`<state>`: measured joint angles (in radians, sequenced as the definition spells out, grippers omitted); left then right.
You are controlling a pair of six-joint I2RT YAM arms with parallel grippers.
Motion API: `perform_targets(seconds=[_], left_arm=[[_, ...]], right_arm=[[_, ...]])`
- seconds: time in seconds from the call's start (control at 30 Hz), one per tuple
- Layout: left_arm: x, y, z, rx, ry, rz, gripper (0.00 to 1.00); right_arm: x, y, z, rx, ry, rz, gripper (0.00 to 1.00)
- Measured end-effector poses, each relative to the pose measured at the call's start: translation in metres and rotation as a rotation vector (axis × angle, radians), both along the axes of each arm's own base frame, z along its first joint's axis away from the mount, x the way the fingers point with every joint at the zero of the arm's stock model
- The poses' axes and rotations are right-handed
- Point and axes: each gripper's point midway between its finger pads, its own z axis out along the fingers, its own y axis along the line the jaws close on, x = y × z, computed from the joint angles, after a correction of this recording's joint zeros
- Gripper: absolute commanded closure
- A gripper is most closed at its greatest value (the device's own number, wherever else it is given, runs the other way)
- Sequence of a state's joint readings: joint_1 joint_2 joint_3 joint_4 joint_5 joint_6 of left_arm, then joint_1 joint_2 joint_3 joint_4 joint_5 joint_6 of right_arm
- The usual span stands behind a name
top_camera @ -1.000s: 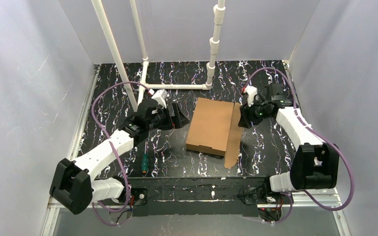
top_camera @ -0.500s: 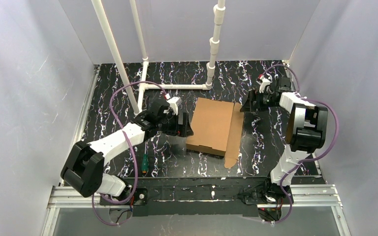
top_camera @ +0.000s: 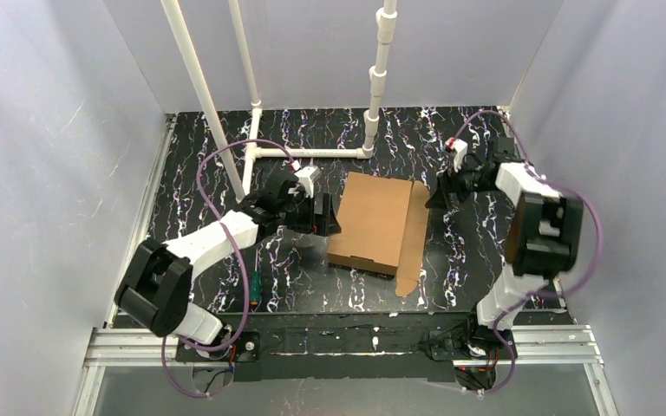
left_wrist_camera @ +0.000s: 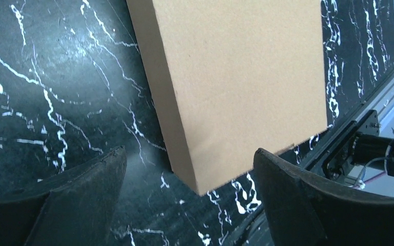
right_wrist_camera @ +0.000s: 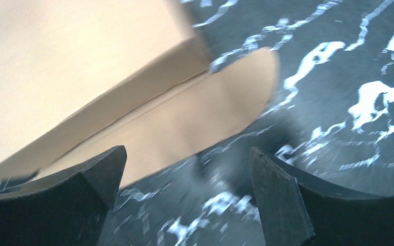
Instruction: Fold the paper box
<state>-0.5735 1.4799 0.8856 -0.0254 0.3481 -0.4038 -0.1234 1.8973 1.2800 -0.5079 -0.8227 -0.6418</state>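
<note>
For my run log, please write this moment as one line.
left gripper: open, beside paper box | right gripper: open, near flap | flap: untucked, flat

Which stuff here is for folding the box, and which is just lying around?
For the job:
- the paper box
- the left gripper and the right gripper, both open, one on each side of the box

Just lying about:
- the green-handled tool
- the white pipes
</note>
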Motion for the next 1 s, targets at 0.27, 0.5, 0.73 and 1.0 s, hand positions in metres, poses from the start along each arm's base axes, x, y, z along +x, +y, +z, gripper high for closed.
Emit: perform_targets(seconds=[0.27, 0.5, 0.73, 1.0], left_arm=[[-0.035, 0.013, 0.046, -0.145, -0.091, 0.053, 0.10], [-0.067, 0.018, 0.028, -0.231, 0.055, 0.150, 0.11], [-0.045, 0.007, 0.038, -0.129, -0.062, 0.057, 0.08], [-0.006, -0.012, 0.039, -0.044, -0.136, -0.086, 0.08]], right_arm=[[-0.104, 0.016, 0.089, -0.103, -0.426, 0.225, 0.09], [-0.129, 0.012, 0.046, -0.127, -0.275, 0.167, 0.09], [-0.041, -0.006, 0.033, -0.125, -0.181, -0.068, 0.18], [0.061, -0.020, -0.008, -0.002, -0.002, -0.242, 0.22]])
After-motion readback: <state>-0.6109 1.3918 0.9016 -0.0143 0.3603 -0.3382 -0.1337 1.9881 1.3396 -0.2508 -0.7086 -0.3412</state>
